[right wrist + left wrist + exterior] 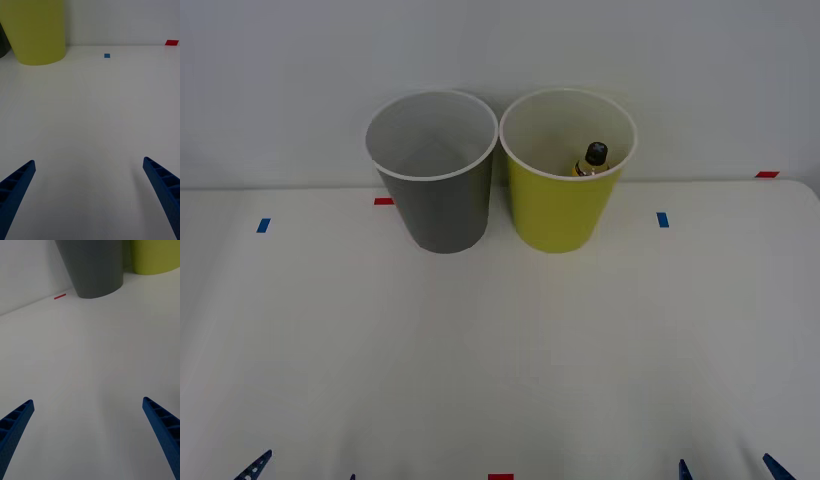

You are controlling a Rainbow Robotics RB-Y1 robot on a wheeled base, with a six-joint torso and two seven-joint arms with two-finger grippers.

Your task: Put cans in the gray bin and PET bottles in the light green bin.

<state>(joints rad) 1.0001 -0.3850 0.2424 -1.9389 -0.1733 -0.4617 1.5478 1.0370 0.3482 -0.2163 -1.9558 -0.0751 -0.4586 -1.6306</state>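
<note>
The PET bottle [592, 160] stands inside the light green bin [558, 215], in the upper middle of the front frame, a little to the right of centre. Only its black cap and a bit of the yellow body show above the near rim, and it leans close to the near wall of the bin. Just beside this bin, on the left in the frame, stands the gray bin [438, 205]; the part of its whitish inside that is visible holds nothing, but its bottom is hidden by the near wall. The two bins almost touch at their rims.

On the white tabletop [500, 350] I see no can and no other bottle, only small blue and red tape marks. So I judge that the bottle part of the task is done, and there is nothing left in sight to sort.

The left end effector [88, 438] and the right end effector [88, 198] are both released, with the blue fingers wide apart and nothing between them. In the front frame their tips sit at the lower edge, well apart from the bins.
</note>
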